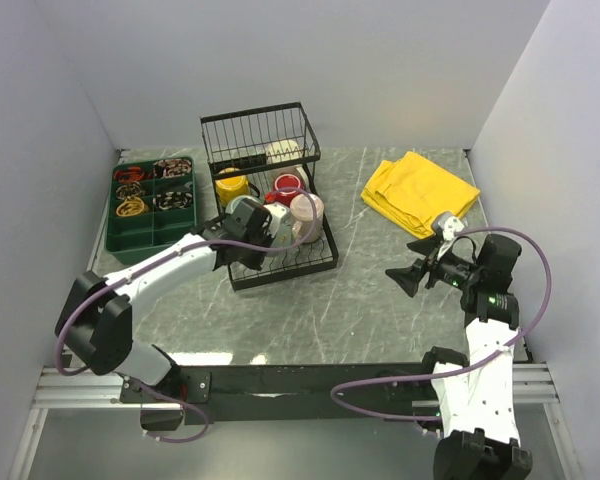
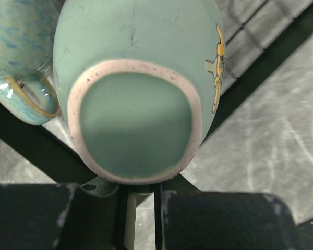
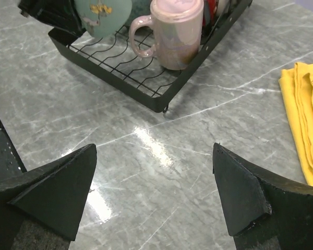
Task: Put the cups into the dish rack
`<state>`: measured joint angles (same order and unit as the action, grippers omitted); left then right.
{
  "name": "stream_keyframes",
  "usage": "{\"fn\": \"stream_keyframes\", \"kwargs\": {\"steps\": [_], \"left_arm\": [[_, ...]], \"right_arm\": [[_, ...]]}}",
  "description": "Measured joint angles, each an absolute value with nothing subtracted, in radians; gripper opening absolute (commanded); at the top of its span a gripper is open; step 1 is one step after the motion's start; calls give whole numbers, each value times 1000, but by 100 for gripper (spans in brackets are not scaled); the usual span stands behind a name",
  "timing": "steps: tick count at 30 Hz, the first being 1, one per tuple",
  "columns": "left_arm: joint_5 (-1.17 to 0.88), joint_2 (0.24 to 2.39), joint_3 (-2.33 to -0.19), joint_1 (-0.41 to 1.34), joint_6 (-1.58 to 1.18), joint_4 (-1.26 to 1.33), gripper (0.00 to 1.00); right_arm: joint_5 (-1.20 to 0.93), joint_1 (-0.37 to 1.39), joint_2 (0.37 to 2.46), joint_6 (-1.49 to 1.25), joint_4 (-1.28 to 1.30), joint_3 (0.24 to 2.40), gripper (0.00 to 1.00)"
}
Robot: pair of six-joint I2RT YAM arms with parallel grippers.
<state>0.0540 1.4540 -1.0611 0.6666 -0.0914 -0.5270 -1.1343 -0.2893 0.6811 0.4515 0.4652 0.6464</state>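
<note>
The black wire dish rack (image 1: 280,272) stands mid-table. In it are a yellow mug (image 1: 230,185), a red mug (image 1: 287,187), a pinkish-beige mug (image 1: 307,213) and, in the tall basket, a cream mug (image 1: 283,153). My left gripper (image 1: 252,228) is over the rack's flat part. In the left wrist view the gripper (image 2: 141,190) is shut on the large teal mug (image 2: 135,120), whose base faces the camera. The small teal mug (image 2: 15,52) is beside it. My right gripper (image 1: 412,272) is open and empty above the bare table, right of the rack (image 3: 161,99).
A dark green compartment tray (image 1: 152,205) with small items sits left of the rack. A folded yellow cloth (image 1: 420,190) lies at the back right. White walls close in the table on three sides.
</note>
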Motion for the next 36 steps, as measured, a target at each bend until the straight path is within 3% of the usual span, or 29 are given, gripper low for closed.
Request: {"fn": "stream_keyframes", "kwargs": {"steps": [18,22,23,26,36], "left_arm": [[115,1621,-1061,633,-22,-505,4],[132,1657,-1061,633,-2,-506,13],[135,1662,-1061,633,0,-506,21],[141,1676,-1072,633,5,-514,31],[174,1694,-1131,633,-24,-529,44]], "right_arm": [[-1225,-376,629,434,448,628,98],[-1231,-388,623,423,437,626,98],[-1233,-391,622,418,434,625,98],[-1240,-397,619,411,426,620,99],[-1251,-408,614,403,412,616,99]]}}
